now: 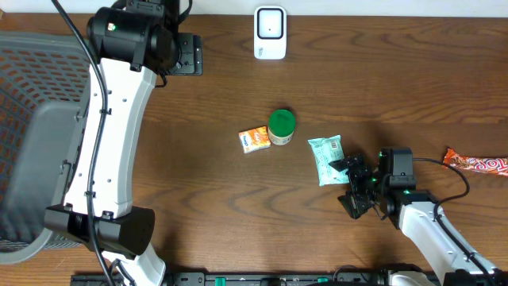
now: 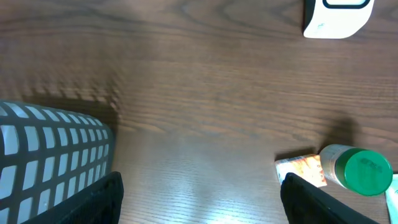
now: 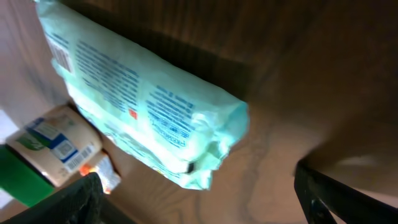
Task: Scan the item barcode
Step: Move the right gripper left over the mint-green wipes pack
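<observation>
My right gripper (image 1: 350, 187): jaws wide, holding nothing. The pale mint-green soft plastic packet (image 3: 143, 106) lies flat on the brown wooden table (image 1: 206, 183) just ahead of them, right of centre. I cannot tell whether my far finger touches it. Judged: light, limp, crinkly film, probably slippery. Best hold looks to be a gentle pinch across the crimped end seam or the narrow width. Its face carries dense small blue print and one red square, all unreadable, and I make out a barcode near one end. To the left: cream jar with green lid (image 1: 281, 125), label illegible, and small orange packet (image 1: 254, 140). Far side: white scanner (image 1: 270, 33). My left gripper (image 2: 208, 202), far left: wide, empty.
</observation>
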